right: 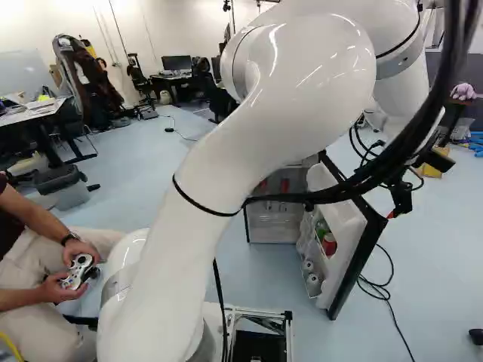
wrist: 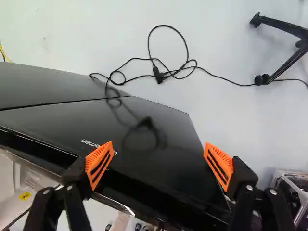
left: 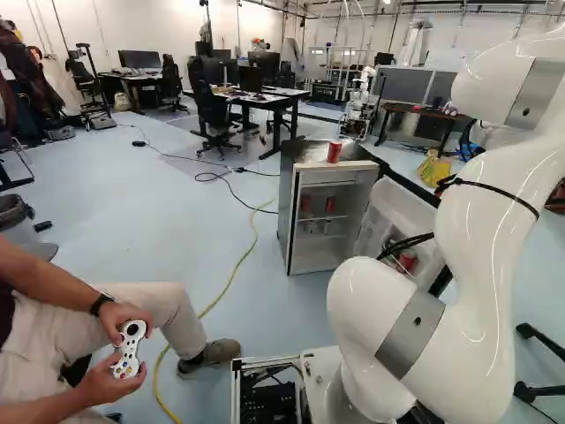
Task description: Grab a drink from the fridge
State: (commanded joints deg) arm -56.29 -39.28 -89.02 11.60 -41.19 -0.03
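White arm foremost; pincer spread wide near black fridge door; red can upright atop fridge, more inside.

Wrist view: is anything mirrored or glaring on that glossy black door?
Wrist view: the fridge door mirrors the looped black cable, with a bright glint along one edge; left and right base views: bright highlights on the white arm.

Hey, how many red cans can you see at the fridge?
4 red cans: one on top of the fridge, two inside, and one in the open door. More may be hidden.
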